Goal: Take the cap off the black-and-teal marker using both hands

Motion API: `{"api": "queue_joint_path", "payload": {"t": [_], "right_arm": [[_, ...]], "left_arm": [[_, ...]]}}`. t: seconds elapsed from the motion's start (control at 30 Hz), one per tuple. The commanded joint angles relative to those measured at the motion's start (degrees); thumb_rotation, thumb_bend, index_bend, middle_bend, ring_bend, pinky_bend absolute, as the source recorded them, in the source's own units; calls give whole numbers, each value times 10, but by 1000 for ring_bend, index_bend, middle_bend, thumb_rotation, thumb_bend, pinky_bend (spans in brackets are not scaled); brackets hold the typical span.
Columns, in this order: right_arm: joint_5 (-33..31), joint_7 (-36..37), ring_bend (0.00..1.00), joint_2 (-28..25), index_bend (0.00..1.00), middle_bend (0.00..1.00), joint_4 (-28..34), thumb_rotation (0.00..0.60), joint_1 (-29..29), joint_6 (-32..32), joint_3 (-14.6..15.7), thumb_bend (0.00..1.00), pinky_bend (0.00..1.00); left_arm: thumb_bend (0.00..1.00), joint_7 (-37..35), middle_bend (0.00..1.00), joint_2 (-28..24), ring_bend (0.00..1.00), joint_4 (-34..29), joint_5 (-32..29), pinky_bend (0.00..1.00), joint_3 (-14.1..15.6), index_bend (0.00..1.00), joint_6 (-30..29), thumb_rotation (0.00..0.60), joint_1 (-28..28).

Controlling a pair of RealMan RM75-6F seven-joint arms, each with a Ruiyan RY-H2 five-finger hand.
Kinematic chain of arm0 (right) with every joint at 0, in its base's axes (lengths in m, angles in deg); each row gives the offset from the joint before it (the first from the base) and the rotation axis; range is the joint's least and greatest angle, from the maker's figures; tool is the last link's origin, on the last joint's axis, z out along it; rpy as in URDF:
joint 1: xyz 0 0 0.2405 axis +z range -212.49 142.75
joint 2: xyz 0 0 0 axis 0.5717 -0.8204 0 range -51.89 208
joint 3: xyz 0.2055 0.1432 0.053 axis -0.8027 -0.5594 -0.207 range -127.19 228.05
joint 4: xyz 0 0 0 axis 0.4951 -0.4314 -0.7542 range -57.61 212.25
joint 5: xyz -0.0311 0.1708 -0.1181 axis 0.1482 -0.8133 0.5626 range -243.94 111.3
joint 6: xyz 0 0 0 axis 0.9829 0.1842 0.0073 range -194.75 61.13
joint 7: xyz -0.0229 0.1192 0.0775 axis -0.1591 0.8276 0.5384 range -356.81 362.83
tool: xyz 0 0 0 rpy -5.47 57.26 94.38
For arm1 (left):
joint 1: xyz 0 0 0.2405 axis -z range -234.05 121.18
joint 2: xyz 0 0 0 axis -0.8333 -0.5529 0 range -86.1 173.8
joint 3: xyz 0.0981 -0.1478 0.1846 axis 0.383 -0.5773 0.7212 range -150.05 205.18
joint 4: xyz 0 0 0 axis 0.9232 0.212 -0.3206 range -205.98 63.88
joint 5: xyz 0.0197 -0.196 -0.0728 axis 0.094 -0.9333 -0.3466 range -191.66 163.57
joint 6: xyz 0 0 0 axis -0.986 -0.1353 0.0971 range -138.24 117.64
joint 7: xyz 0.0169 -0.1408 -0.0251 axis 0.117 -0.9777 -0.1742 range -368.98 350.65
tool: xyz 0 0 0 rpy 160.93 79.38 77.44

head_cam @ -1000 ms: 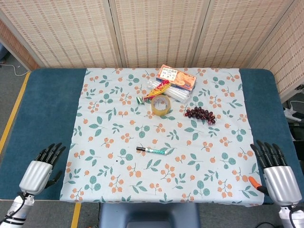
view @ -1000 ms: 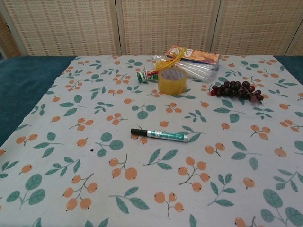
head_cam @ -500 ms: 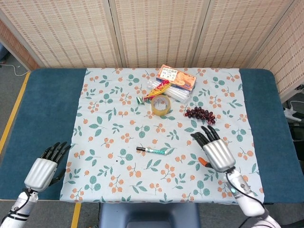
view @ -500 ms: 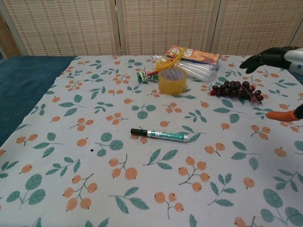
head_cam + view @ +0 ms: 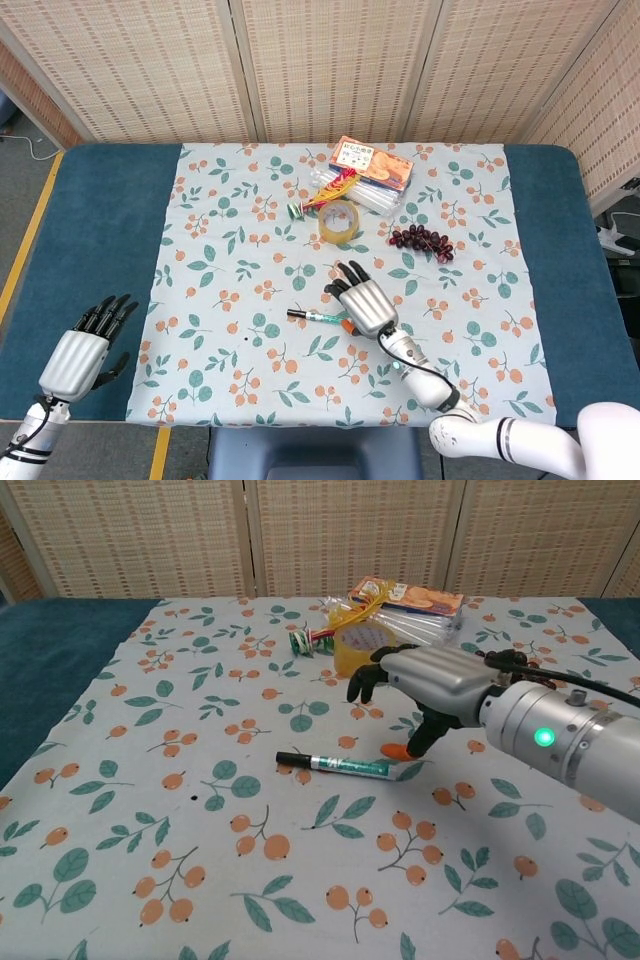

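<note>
Nearest the robot, the left hand (image 5: 72, 358) hangs at the edge of the surface (image 5: 90, 240) with its fingers loosely apart and nothing in them, well away from the work. Further in, the black-and-teal marker (image 5: 338, 765) lies flat on the floral cloth (image 5: 200, 810), black cap end pointing left, teal barrel to the right. The right hand (image 5: 415, 685) hovers just above the barrel end, fingers partly curled and grasping nothing, its orange-tipped thumb (image 5: 398, 750) close beside the barrel; I can't tell whether it touches. To do this well, I'd say the right hand should settle its fingers across the teal barrel and pinch it firmly before lifting, leaving the black end free, while the left hand comes across to take the cap and pull straight along the marker's length rather than twisting sideways. A slim round marker may roll on cloth if nudged. Beyond it sit a roll of yellow tape (image 5: 338, 222), a bunch of dark grapes (image 5: 421, 240), a clear packet (image 5: 375, 196) and an orange box (image 5: 372, 163). Woven screens (image 5: 320, 60) close off the back.
</note>
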Motion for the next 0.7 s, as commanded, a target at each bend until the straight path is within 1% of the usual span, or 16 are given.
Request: {"api": "queue_joint_path", "payload": {"t": [0.03,0.23,0.37,0.43,0.7], "right_arm": [[-9,3,0,23,291,255,-26,600,16,11,7,209,0],[-16,-1,0,25,304,256,-31,600,26,15,18,208,0],[-29,-13,0,20,346,279,-30,600,30,20,27,208,0],[-37,-20,0,21,349,280,-31,600,37,25,30,208,0],[-57,-36,0,38,389,298,-55,600,65,33,32,209,0]], "left_arm": [[402,0,0,-1,0,-1,1,163,1,0,0,600,0],[402,-2,0,-2,0,-2,2,163,2,0,-4,600,-2],[404,-2,0,-2,0,-1,1,163,2,0,-1,600,0],[414,0,0,-2,0,-2,2,164,3,0,-1,600,0],[420,-1,0,-3,0,-3,4,163,2,0,-9,600,-3]]}}
